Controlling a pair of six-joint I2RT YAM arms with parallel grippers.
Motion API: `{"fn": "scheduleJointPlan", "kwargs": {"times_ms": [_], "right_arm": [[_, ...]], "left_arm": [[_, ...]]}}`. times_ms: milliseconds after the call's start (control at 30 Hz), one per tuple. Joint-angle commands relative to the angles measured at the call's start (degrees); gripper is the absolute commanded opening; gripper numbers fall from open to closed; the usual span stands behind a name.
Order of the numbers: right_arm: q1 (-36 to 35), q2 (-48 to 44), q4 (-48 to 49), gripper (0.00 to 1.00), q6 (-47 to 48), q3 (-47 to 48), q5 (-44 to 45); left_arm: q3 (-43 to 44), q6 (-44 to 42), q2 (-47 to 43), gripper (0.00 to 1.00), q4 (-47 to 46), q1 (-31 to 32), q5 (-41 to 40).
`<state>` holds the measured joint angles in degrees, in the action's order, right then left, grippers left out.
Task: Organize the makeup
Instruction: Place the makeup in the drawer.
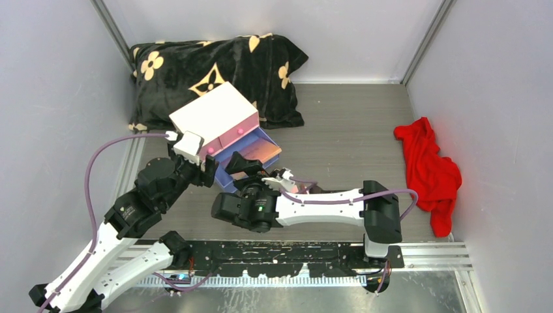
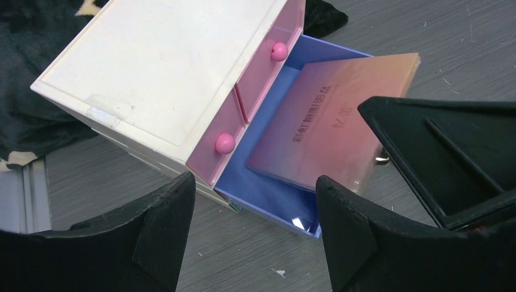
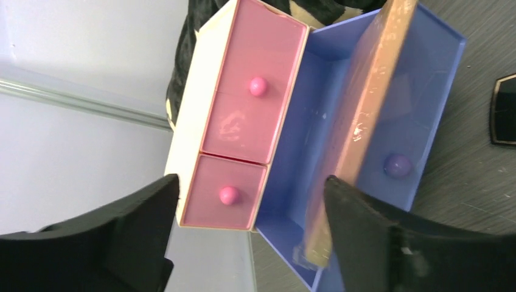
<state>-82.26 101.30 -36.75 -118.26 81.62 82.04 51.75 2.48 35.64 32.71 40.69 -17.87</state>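
Observation:
The flat iridescent pink palette (image 2: 331, 131) lies tilted in the pulled-out blue drawer (image 2: 268, 191) of the white chest (image 2: 164, 67), one edge riding over the drawer's rim. My right gripper (image 3: 251, 204) is open in front of the chest, and the palette's edge (image 3: 359, 134) runs just beside its right finger (image 3: 365, 237). My left gripper (image 2: 255, 237) hangs open over the floor by the drawer's near corner, holding nothing. A black compact (image 3: 504, 109) lies on the floor past the drawer. In the top view both grippers, left (image 1: 210, 171) and right (image 1: 244, 164), crowd the drawer (image 1: 225, 179).
A black flowered pillow (image 1: 215, 68) lies behind the chest (image 1: 215, 114) against the back wall. A red cloth (image 1: 430, 169) is bunched at the right wall. Two pink drawers (image 3: 243, 115) above the blue one are shut. Small items sit partly hidden behind the right forearm (image 1: 297, 186).

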Motion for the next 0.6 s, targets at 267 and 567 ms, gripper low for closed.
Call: {"fn": "scheduleJointPlan", "kwargs": {"times_ms": [267,567], "right_arm": [[-2.83,-3.65,-7.72,1.00,-33.57,4.16,10.24],[-6.79,-8.18,-46.65,1.00,-32.64,14.35,12.44]], "left_arm": [[2.86,-0.99,0.49,0.72,-0.93,-0.18,-1.09],[4.41,-1.30,2.05,0.73,0.93,-0.17,-3.69]]}}
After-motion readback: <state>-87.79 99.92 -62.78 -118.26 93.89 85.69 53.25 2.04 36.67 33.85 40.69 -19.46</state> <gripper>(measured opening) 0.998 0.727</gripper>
